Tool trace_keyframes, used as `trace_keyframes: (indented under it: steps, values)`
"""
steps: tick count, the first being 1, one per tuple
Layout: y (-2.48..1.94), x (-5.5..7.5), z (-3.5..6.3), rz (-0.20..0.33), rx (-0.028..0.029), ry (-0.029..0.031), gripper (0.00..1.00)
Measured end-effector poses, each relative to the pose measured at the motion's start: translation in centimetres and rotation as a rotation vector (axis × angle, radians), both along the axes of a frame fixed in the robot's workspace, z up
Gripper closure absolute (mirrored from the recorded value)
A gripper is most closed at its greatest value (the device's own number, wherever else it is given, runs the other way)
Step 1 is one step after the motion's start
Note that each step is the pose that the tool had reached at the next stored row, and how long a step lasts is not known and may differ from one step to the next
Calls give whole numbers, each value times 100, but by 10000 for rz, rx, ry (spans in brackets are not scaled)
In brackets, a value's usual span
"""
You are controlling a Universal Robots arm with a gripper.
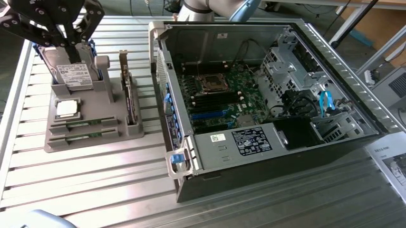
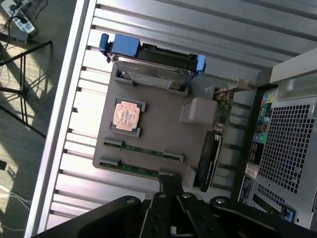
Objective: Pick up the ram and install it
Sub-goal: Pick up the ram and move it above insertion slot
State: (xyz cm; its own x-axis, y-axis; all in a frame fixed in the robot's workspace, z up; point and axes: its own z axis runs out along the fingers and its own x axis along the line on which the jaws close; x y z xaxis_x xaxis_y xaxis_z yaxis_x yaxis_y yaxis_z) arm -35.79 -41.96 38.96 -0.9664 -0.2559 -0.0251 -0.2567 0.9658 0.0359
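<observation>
Two ram sticks, thin and green, lie side by side in slots at the near end of the grey holder (image 1: 95, 102): one ram (image 1: 82, 124) (image 2: 141, 148) and a second (image 1: 79, 137) (image 2: 132, 168) beside it. My black gripper (image 1: 71, 47) hangs above the holder's near end, over the ram sticks. In the wrist view the gripper (image 2: 170, 181) has its fingertips together with nothing between them, close to the end of the nearer stick. The open computer case (image 1: 254, 95) shows the motherboard with its memory slots (image 1: 206, 107).
The holder (image 2: 163, 129) also carries the hard drive (image 2: 151, 67) with blue rails, a square processor chip (image 1: 68, 108) (image 2: 125, 114) and an upright expansion card (image 1: 130, 95) (image 2: 213, 144). The case's rear panel (image 2: 287, 144) stands close beside the card. Everything rests on a ribbed metal table (image 1: 95, 190).
</observation>
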Motion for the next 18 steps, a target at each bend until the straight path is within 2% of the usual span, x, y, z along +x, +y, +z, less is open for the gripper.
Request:
trace_keyframes:
  steps: [15,18]
  values:
    - [0,0,0,2453,0,0,90]
    - [0,0,0,3307,0,0,90]
